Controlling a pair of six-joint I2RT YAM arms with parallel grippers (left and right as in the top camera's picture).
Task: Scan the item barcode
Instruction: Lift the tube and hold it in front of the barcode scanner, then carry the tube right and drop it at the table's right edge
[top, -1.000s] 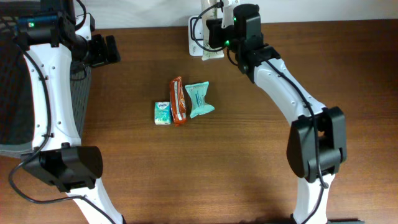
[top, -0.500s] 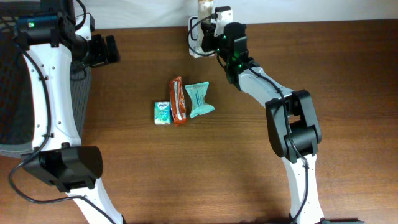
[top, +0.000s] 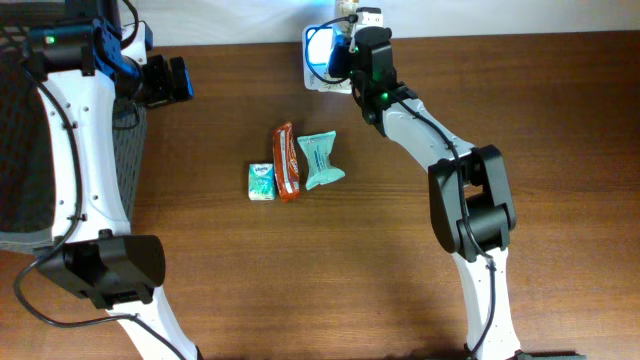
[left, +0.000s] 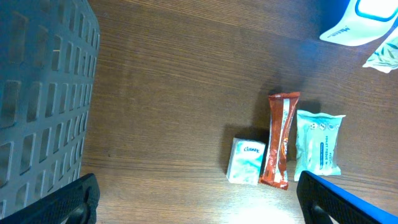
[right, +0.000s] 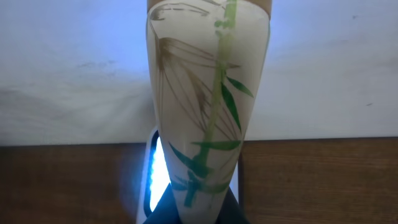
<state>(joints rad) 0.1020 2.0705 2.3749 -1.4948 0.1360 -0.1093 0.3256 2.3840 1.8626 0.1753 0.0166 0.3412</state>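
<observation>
Right hand (top: 350, 22) now closer over far-edge scanner (top: 316, 60), pinching bamboo-print packet (right: 208, 93); left hand (top: 175, 80) spread wide.

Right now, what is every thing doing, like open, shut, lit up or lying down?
scanner, lit up blue.
bamboo packet, held at the scanner.
right gripper, shut on the bamboo packet.
left gripper, open and empty.
snack bar, lying flat.
tissue pack, lying flat.
wipes pack, lying flat.
</observation>
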